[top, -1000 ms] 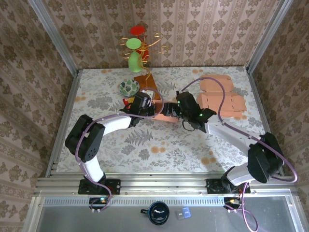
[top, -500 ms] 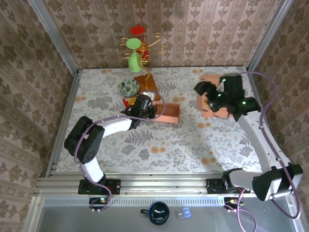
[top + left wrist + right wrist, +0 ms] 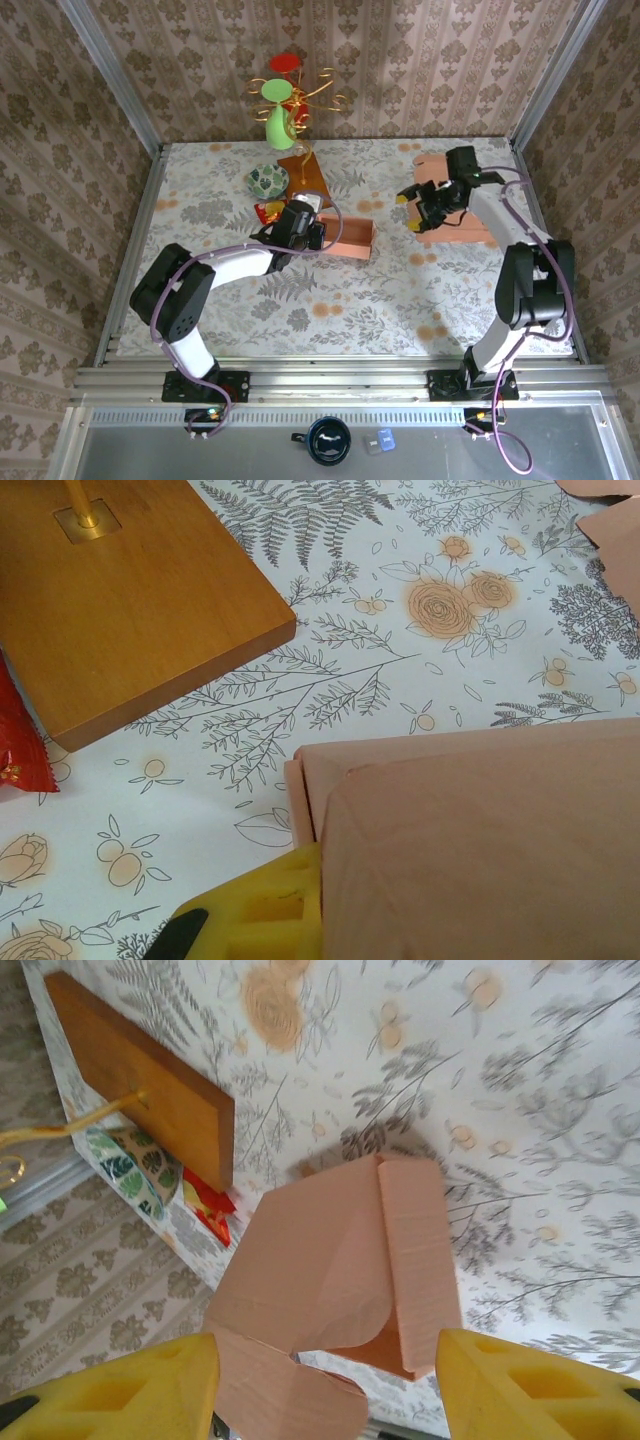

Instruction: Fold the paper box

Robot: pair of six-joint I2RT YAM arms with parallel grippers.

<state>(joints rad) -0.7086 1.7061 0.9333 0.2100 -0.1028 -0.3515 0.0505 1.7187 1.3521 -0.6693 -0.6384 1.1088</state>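
flowered table point(image 3: 300, 300) lies under both arms. my left gripper point(image 3: 308, 228) has stayed clamped shut on one end wall of the half-folded box point(image 3: 350, 237), which runs out ahead of those jaws. a second ago my right gripper point(image 3: 412, 205) was at the box's other end. now it has swung well away, its narrowing jaws empty and facing back toward the box. i judge this box is not yet shaped and its open end flap comes next.
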